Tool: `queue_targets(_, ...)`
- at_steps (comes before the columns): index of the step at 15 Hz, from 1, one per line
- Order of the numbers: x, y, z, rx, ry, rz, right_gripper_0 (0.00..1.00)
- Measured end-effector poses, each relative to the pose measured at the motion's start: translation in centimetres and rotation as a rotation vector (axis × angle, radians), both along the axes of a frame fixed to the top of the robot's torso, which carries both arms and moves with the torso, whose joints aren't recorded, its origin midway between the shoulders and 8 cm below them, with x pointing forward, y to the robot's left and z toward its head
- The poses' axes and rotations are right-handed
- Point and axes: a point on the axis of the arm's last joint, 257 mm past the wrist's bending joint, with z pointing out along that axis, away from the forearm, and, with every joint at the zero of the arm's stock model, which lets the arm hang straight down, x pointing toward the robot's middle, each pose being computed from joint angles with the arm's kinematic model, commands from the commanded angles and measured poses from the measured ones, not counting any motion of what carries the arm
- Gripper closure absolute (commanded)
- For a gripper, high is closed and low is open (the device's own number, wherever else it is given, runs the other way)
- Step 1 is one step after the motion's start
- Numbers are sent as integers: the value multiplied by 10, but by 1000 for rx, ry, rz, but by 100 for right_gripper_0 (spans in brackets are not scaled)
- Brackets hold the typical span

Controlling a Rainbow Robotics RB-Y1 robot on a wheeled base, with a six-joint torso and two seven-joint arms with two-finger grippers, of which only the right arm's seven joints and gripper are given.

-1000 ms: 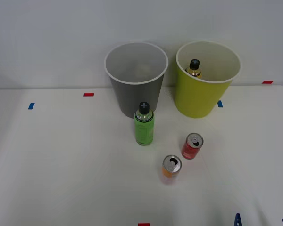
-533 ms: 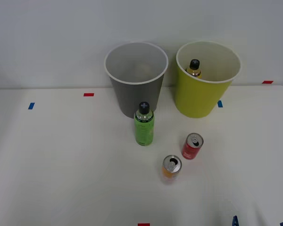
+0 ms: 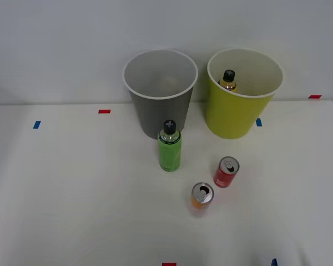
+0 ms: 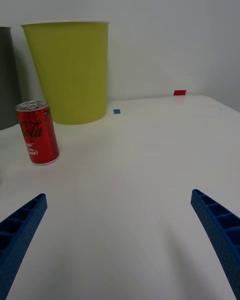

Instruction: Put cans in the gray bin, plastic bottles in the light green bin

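Note:
At the back of the table stand the gray bin [image 3: 160, 105] and the light green bin [image 3: 233, 113], side by side. A yellow bottle [image 3: 228, 79] with a black cap is inside the light green bin. The green bottle [image 3: 170, 148] stands upright just in front of the gray bin. Nearer to me are the red can [image 3: 226, 172] and the orange can [image 3: 202, 197], both upright. My right gripper [image 4: 120, 240] is open and holds nothing, low over the table, a short way back from the red can [image 4: 37, 132]. One blue fingertip [image 3: 274, 262] peeks in at the front view's bottom edge.
Small red tape marks [image 3: 104, 111] and blue tape marks [image 3: 36, 124] dot the white table [image 3: 72, 194]. A plain wall rises right behind the bins. The table's right corner lies near a red mark [image 3: 314, 96].
My right gripper's fingers have slid back toward the near edge of the front view, nearly out of it. Bottles, cans and bins have not moved.

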Motion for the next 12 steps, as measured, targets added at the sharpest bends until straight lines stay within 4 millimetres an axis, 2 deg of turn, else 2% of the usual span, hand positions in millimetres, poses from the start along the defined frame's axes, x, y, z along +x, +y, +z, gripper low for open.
queue_targets(12,0,0,0,0,0,0,0)
